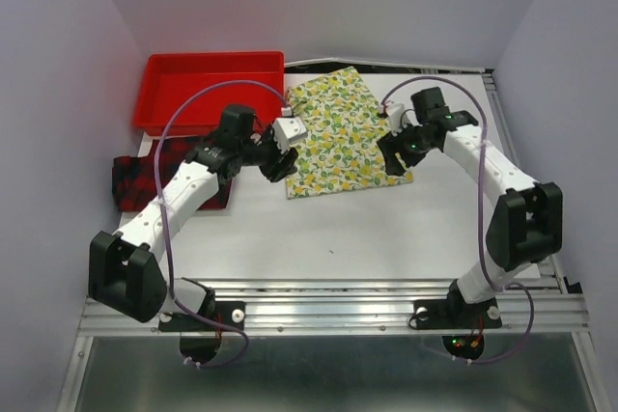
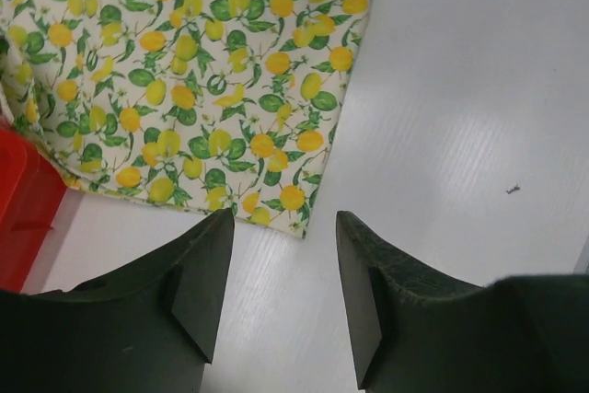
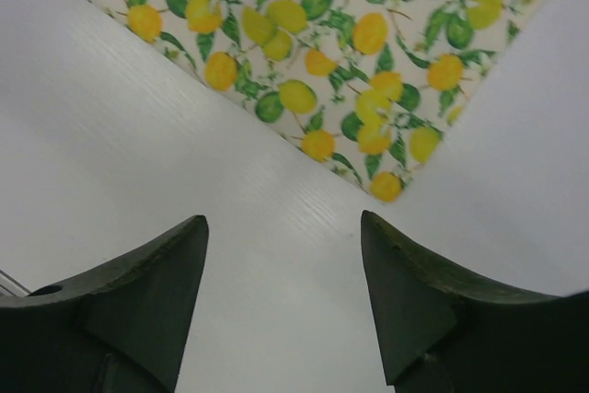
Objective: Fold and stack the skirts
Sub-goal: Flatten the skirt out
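Observation:
The lemon-print skirt lies spread flat on the white table at the back centre. My left gripper is open and empty, hovering over the skirt's near left corner; the left wrist view shows that corner just beyond my fingertips. My right gripper is open and empty over the near right corner, which shows in the right wrist view between and ahead of my fingers. The red-and-black plaid skirt lies bunched at the left, partly hidden under my left arm.
A red plastic tray stands at the back left, its edge also in the left wrist view. A small dark speck lies on the table's front part. Grey walls close in the table on three sides.

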{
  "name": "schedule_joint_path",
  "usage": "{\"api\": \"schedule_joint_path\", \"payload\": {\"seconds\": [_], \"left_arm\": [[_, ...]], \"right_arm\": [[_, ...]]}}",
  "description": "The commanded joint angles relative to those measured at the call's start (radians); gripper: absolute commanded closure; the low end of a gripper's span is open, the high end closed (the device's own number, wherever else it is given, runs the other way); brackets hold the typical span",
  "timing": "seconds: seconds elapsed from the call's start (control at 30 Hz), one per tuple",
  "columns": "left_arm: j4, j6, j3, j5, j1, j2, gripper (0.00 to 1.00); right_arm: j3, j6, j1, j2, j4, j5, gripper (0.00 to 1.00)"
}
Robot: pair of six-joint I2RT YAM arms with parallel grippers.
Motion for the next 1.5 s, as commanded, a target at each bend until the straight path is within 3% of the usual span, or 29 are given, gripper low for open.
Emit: {"api": "schedule_joint_path", "payload": {"seconds": [0.0, 0.3, 0.47, 0.6, 0.7, 0.83, 0.9, 0.93, 1.0, 1.17, 1.3, 1.47], "left_arm": [[0.088, -0.273, 0.12, -0.017, 0.09, 0.021, 0.4], [0.083, -0.303, 0.138, -0.094, 0.158, -0.015, 0.37], [0.018, -0.286, 0.157, -0.171, 0.17, 0.007, 0.37], [-0.013, -0.275, 0.178, -0.162, 0.193, 0.019, 0.38], [0.005, -0.257, 0.146, -0.157, 0.195, -0.004, 0.38], [-0.019, -0.198, 0.12, -0.133, 0.195, 0.004, 0.4], [-0.059, -0.17, 0.123, -0.091, 0.188, 0.034, 0.43], [-0.065, -0.16, 0.12, -0.07, 0.182, 0.04, 0.44], [-0.062, -0.157, 0.12, -0.051, 0.167, 0.065, 0.44], [-0.041, -0.194, 0.178, -0.06, 0.074, 0.158, 0.46], [-0.049, -0.283, 0.259, -0.014, 0.069, 0.26, 0.48], [-0.067, -0.337, 0.33, 0.03, 0.092, 0.333, 0.5]], "right_arm": [[0.02, 0.159, 0.101, 0.103, 0.123, 0.093, 0.33], [0.109, 0.25, 0.146, 0.361, 0.192, 0.225, 0.45], [0.093, 0.1, 0.167, 0.439, 0.124, 0.329, 0.44], [-0.134, -0.093, 0.167, 0.387, 0.156, 0.516, 0.44], [-0.283, -0.207, 0.167, 0.262, 0.138, 0.535, 0.44], [-0.411, -0.334, 0.167, 0.059, -0.075, 0.379, 0.45], [-0.379, -0.374, 0.178, -0.042, -0.256, 0.264, 0.44], [-0.312, -0.391, 0.178, -0.097, -0.303, 0.15, 0.43], [-0.227, -0.341, 0.178, -0.131, -0.357, 0.064, 0.39], [0.026, -0.238, 0.167, -0.081, -0.321, 0.055, 0.39], [0.017, -0.239, 0.167, 0.03, -0.294, 0.076, 0.43], [-0.007, -0.215, 0.213, 0.146, -0.299, -0.005, 0.48]]}}
